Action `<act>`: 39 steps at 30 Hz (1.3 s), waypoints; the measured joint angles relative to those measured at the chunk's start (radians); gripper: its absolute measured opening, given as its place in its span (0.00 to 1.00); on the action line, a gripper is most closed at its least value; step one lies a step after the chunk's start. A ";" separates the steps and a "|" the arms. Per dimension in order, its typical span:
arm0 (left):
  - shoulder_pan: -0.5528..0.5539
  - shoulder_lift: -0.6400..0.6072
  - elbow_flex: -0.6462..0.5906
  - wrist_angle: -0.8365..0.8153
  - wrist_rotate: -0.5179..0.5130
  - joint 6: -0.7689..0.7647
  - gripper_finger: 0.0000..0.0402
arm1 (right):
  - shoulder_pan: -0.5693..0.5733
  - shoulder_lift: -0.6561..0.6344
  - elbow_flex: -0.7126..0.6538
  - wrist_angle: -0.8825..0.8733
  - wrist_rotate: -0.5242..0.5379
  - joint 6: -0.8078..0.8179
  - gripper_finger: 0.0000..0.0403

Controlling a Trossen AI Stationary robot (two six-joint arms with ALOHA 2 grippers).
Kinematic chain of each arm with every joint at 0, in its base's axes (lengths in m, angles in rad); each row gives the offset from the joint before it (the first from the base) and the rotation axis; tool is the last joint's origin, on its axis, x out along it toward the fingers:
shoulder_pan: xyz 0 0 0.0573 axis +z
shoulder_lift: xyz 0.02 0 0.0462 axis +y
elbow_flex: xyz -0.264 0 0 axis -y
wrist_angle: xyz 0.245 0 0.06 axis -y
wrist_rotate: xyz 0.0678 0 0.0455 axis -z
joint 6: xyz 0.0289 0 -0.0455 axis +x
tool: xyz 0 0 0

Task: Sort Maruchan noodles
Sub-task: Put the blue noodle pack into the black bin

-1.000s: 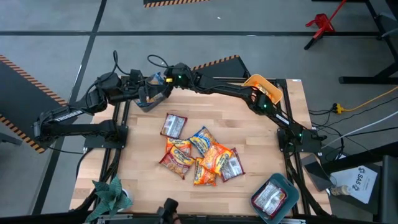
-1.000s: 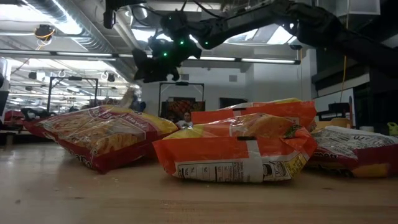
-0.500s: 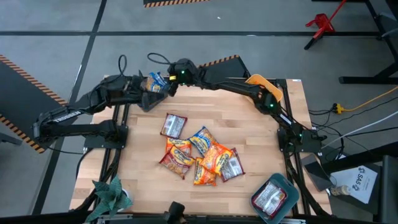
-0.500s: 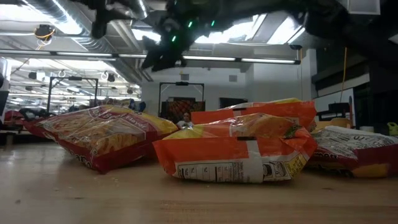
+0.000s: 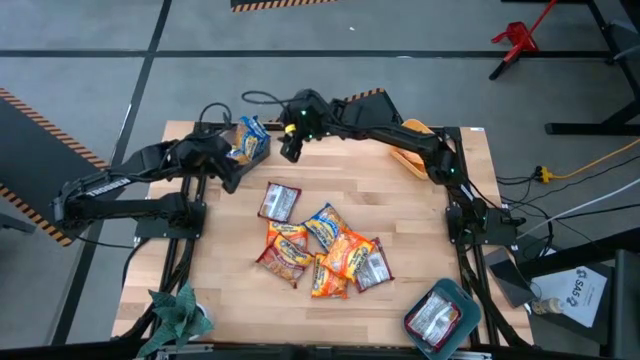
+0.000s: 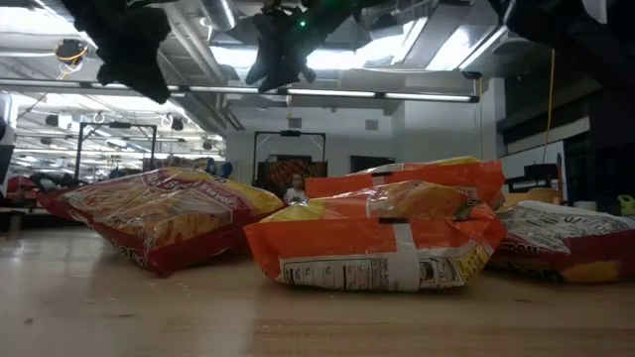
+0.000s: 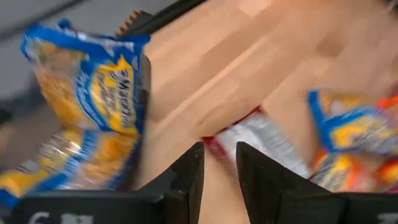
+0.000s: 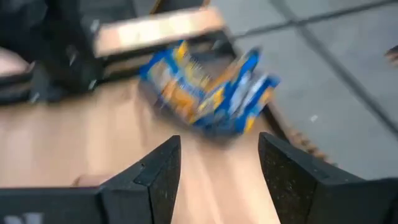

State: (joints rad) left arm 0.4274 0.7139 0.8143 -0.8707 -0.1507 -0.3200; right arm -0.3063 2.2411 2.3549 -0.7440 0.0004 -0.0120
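High view: right end effector (image 5: 290, 150) hangs open over the counter's (image 5: 420, 230) far edge, just beside blue noodle packets (image 5: 245, 140) in the far-left corner bin; mixed noodle pile (image 5: 320, 250) sits mid-counter. L wrist view: left end effector (image 7: 217, 165) is open w/ nothing between fingers, blue packets beside it. R wrist view: fingers apart, empty, blue packets ahead.

Grey concrete floor (image 5: 90, 40) with orange-black hazard tape (image 5: 30, 110), red stand (image 5: 517, 40) beyond the counter's far right corner, ceiling strip lights (image 6: 417, 96).

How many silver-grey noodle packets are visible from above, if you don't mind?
3: a lone packet up-left of the pile, an edge packet on its right, a binned packet in the teal bin. Others may be hidden.
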 joint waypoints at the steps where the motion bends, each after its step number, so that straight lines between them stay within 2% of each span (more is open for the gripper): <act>1: 0.000 0.000 0.000 -0.004 -0.003 0.050 0.23 | 0.001 0.001 -0.001 -0.025 -0.004 0.000 0.50; 5: 0.006 0.044 0.000 -0.015 0.005 0.175 0.26 | 0.005 0.002 -0.001 -0.049 -0.012 -0.001 0.50; 9: 0.022 0.117 0.000 -0.101 0.008 0.301 0.31 | 0.005 -0.004 -0.001 -0.065 -0.057 -0.021 0.50; 14: 0.046 0.186 0.000 -0.166 -0.114 0.395 0.36 | 0.005 -0.007 -0.001 -0.144 -0.099 -0.023 0.50; 16: 0.059 0.188 0.000 -0.156 -0.124 0.449 0.37 | 0.006 -0.007 -0.001 -0.160 -0.099 -0.024 0.50; 27: 0.198 0.194 -0.007 -0.140 -0.061 0.651 0.37 | 0.006 -0.007 0.000 -0.186 -0.125 -0.027 0.50; 39: 0.270 0.298 -0.022 -0.132 -0.019 0.800 0.37 | 0.005 -0.006 0.000 -0.212 -0.125 -0.027 0.50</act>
State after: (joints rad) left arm 0.6972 1.0117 0.7921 -1.0024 -0.1693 0.4796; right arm -0.3008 2.2353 2.3547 -0.9559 -0.1249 -0.0387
